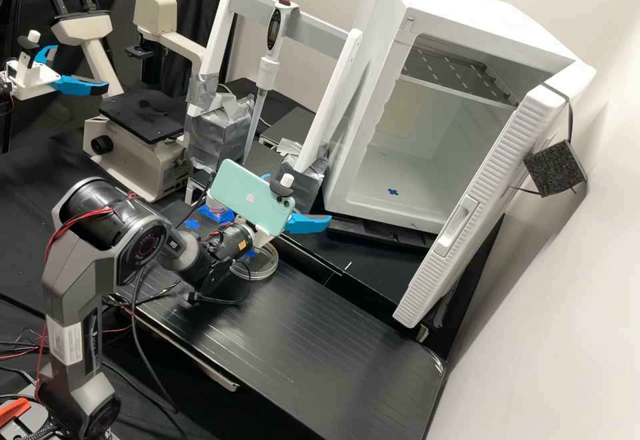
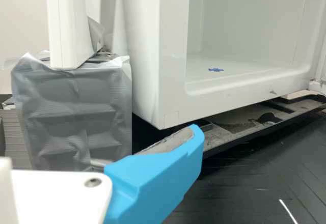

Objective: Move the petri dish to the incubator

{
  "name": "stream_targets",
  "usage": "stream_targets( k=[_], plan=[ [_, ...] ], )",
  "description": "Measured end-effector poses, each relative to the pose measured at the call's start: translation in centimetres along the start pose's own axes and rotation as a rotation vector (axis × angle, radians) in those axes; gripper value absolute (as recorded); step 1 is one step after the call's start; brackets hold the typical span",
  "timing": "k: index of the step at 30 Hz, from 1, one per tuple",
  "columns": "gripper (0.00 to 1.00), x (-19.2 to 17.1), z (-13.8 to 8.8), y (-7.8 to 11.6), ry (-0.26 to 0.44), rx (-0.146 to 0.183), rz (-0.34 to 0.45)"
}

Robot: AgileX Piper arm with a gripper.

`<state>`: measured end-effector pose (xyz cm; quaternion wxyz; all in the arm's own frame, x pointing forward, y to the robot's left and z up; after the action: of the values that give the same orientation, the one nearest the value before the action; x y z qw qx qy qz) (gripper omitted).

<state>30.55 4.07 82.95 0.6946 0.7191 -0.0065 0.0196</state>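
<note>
My white, blue-fingered pincer point(image 1: 299, 197) hangs wide open, holding nothing. Clear, round petri dish point(image 1: 266, 269) lies on the black ridged tabletop point(image 1: 333, 340), near its edge facing the open white boxy incubator point(image 1: 473, 3).

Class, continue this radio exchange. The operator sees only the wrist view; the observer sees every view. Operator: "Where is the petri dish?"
Observer: The petri dish lies on the ridged black bench surface, near the robot's wrist as the high view shows it.
Operator: And how does the door of the incubator stand?
Observer: Swung wide open, with a handle on its outer face.
Operator: Is there a shelf inside?
Observer: Yes, a metal shelf sits high inside, above the blue mark on the incubator's floor.
</note>
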Motion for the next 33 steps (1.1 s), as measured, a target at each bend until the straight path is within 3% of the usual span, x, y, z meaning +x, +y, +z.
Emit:
stream_targets(
  k=[11,14,23,26,30,33],
  plan=[
    [1.00,-1.1,0.3,0.1,0.007,-0.012,0.002],
    [1.00,-3.4,0.7,0.8,0.030,-0.028,0.025],
    [1.00,-12.1,1.0,2.7,0.150,-0.017,0.140],
    [1.00,-14.1,1.0,2.4,0.171,-0.027,0.126],
    [1.00,-15.3,1.0,2.5,0.203,-0.070,0.088],
    [1.00,-15.6,1.3,2.7,0.190,-0.068,0.056]
  ],
)
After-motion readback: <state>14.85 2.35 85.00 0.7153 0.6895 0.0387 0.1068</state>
